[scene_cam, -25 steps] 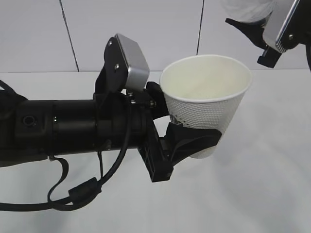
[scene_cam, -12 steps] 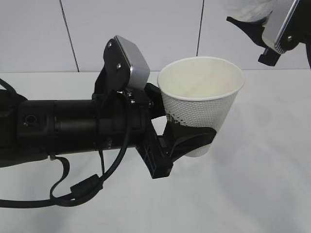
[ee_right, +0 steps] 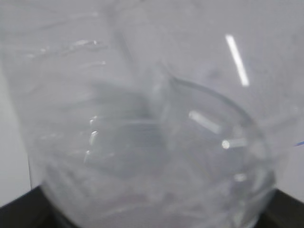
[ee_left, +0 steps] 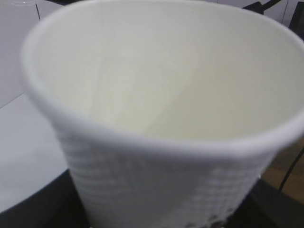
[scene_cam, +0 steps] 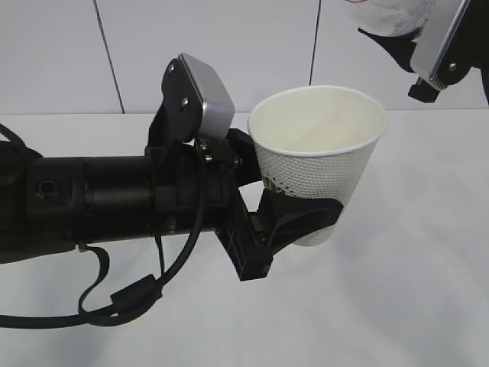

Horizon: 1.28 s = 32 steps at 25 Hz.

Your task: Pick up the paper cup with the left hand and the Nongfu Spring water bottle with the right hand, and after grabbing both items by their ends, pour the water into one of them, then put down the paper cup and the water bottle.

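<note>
The paper cup (scene_cam: 317, 164) has a matt white, dimpled wall and a smooth cream inside. The left hand (scene_cam: 302, 222) is matt black plastic under a brushed silver block (scene_cam: 202, 95). The water bottle (ee_right: 152, 142) is clear glossy plastic. The counter (scene_cam: 412, 306) looks smooth, matt white.

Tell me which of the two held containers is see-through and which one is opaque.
The water bottle in the right tool is see-through, clear plastic. The paper cup in the left tool is opaque white, with a dimpled wall.
</note>
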{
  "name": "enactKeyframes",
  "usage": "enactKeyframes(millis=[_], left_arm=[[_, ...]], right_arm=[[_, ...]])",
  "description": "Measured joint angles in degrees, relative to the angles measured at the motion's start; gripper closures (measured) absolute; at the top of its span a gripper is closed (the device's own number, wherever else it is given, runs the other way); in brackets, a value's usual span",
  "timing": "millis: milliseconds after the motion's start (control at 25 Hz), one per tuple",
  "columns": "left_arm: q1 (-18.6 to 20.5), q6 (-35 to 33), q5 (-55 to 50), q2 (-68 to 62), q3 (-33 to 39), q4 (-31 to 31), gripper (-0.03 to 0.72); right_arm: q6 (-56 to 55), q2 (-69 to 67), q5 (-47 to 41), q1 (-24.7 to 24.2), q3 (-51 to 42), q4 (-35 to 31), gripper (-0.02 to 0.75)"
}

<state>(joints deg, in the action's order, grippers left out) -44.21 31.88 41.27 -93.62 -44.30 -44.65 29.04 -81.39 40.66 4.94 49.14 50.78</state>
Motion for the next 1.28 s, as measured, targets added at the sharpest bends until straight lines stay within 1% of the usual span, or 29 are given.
enactKeyframes(millis=[280, 920, 1120, 1280], left_arm=[[0.0, 0.0, -0.01, 0.0, 0.0, 0.0, 0.165], [0.0, 0.0, -0.01, 0.0, 0.0, 0.0, 0.166], [0.0, -2.68, -0.01, 0.0, 0.0, 0.0, 0.166], [0.0, -3.1, -0.01, 0.0, 0.0, 0.0, 0.167]], right_arm=[[2.2, 0.0, -0.09, 0.0, 0.0, -1.52, 0.218], [7.38, 0.0, 0.66, 0.0, 0.0, -1.73, 0.218], [8.02, 0.0, 0.79, 0.0, 0.0, -1.73, 0.218], [8.15, 0.0, 0.83, 0.0, 0.0, -1.73, 0.218]])
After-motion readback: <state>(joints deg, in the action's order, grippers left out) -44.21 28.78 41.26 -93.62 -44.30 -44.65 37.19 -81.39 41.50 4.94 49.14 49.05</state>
